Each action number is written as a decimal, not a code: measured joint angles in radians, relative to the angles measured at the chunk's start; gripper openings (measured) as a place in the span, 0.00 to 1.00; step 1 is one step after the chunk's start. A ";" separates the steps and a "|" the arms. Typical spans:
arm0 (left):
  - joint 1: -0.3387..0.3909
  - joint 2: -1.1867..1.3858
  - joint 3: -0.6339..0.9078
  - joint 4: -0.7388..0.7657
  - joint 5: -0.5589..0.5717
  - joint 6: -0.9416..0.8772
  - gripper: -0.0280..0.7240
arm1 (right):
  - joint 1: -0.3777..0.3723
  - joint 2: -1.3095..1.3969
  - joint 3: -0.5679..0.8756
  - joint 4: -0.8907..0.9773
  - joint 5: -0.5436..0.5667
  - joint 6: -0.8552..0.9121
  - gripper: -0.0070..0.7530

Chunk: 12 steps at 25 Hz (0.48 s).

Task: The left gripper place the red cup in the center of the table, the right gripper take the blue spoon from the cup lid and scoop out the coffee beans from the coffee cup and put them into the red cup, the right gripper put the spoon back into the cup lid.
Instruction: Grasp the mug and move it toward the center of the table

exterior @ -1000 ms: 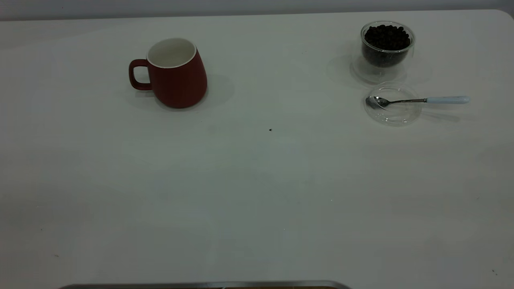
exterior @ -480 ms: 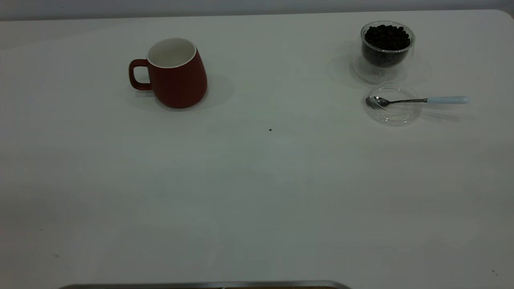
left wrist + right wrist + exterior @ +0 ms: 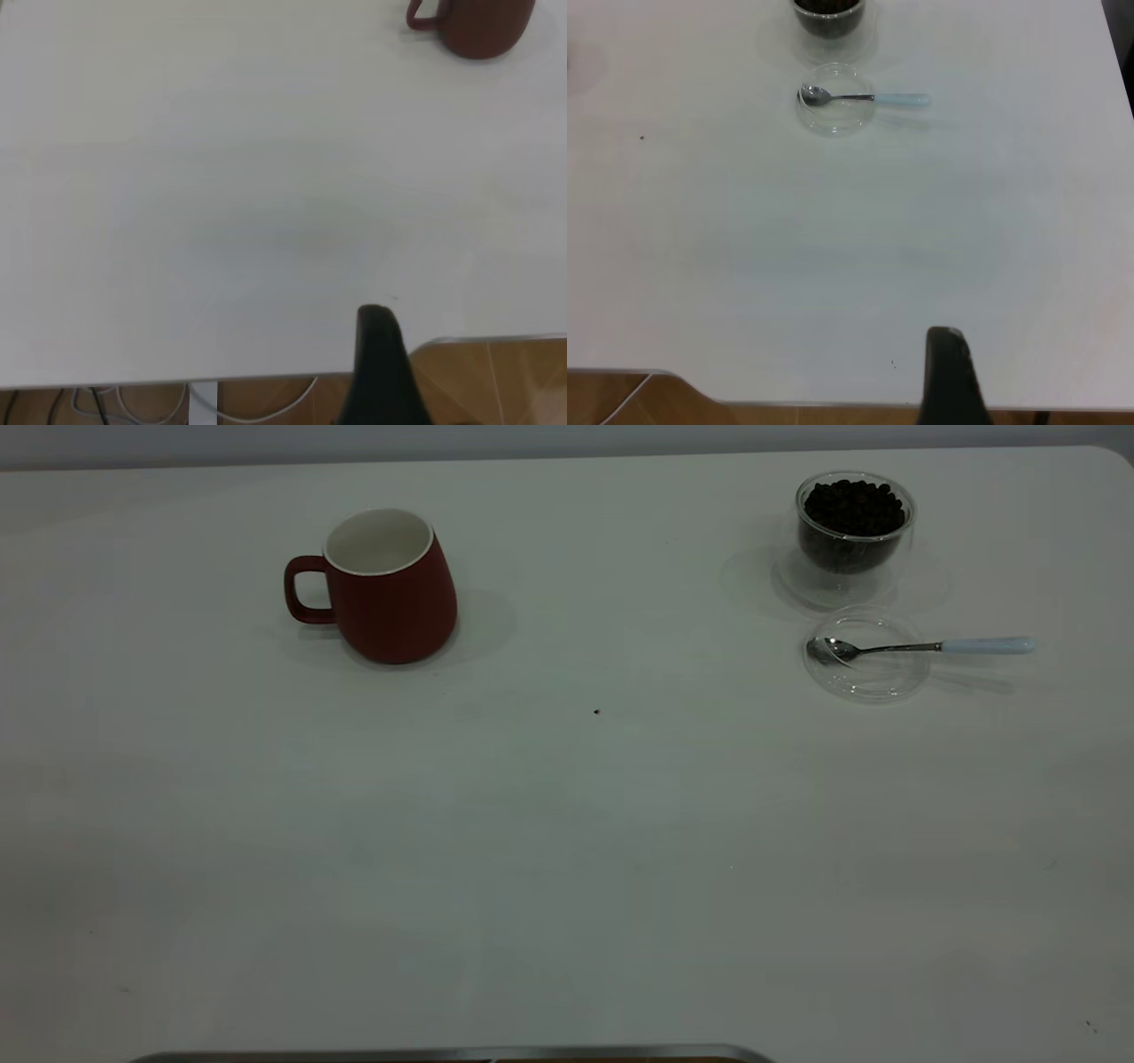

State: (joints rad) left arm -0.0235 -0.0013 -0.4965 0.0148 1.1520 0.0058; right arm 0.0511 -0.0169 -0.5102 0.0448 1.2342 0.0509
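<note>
Worktop (image 3: pixel 567 850): large, plain white, rounded corner at far right of the exterior view.

Red cup (image 3: pixel 385 589): dark red mug, white inside, upright on the left half of the worktop, handle pointing left, nothing visible inside.

Coffee cup (image 3: pixel 853 527): clear double-walled glass, upright at the far right of the worktop, well apart from the red cup. Filled nearly to the rim with coffee beans (image 3: pixel 853 506).

Cup lid (image 3: pixel 866 655): clear glass disc lying flat just in front of the coffee cup.

Blue spoon (image 3: pixel 926 646): metal bowl resting in the cup lid, pale blue handle projecting past the lid rim to the right.

Dark speck (image 3: pixel 596 711): on the worktop near its middle.

Left end effector (image 3: pixel 381 372): one dark finger visible at the near worktop edge, far from the red cup; grip state cannot be told.

Right end effector (image 3: pixel 950 381): one dark finger visible at the near worktop edge, far from the spoon; grip state cannot be told.
</note>
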 joint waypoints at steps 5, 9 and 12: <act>0.000 0.000 0.000 -0.002 -0.010 -0.006 0.82 | 0.000 0.000 0.000 0.000 0.000 0.000 0.73; -0.004 0.012 0.000 -0.015 -0.022 0.000 0.82 | 0.000 0.000 0.000 0.000 0.000 0.000 0.73; -0.007 0.066 -0.016 -0.025 -0.024 0.000 0.82 | 0.000 0.000 0.000 0.000 0.000 0.000 0.73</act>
State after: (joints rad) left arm -0.0309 0.0646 -0.5127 -0.0103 1.1277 0.0058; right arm 0.0511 -0.0169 -0.5102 0.0448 1.2342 0.0509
